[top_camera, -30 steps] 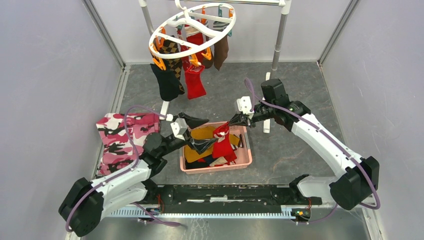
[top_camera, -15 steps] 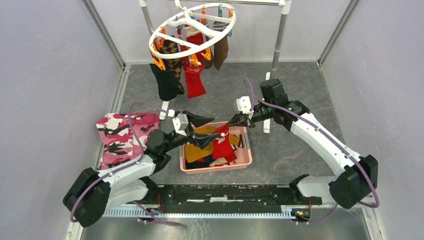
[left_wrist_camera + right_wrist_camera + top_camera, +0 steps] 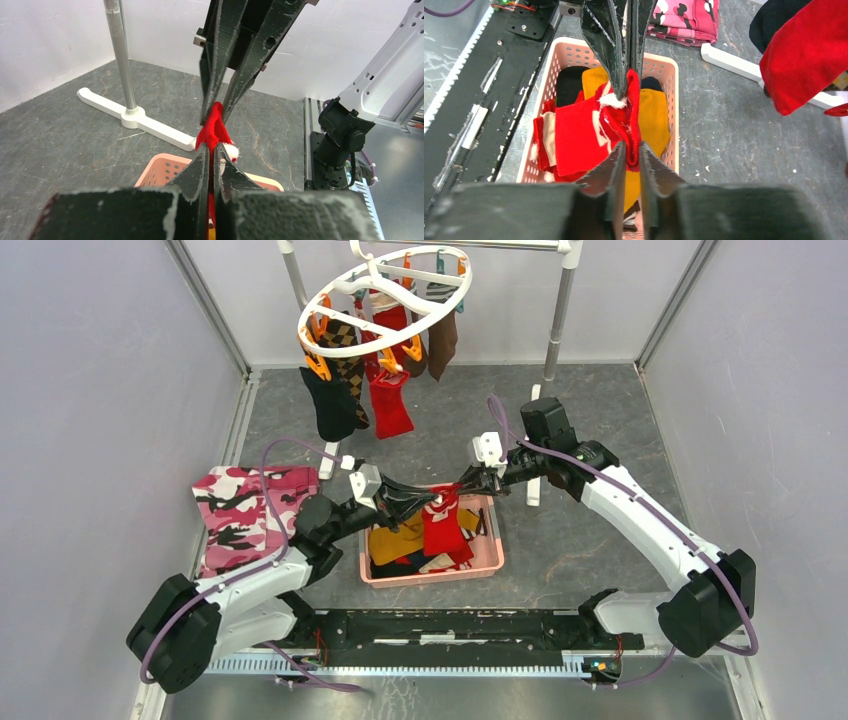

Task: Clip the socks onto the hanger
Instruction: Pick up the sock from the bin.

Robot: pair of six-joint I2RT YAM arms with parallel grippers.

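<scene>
Task partly complete. Several socks hang clipped on the hanger; others lie in the pink basket. The left end effector clamps one red sock above the basket, and the right end effector is opening to release it.

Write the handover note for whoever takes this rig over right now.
Left tool: shut on the red sock.
Right tool: opening to release the same sock's top end.
The sock hangs between both tools, over the pink basket, which holds the loose socks.
Done: clipped socks hang from the hanger.
Left: clip this red sock, then the basket's remaining socks.
</scene>
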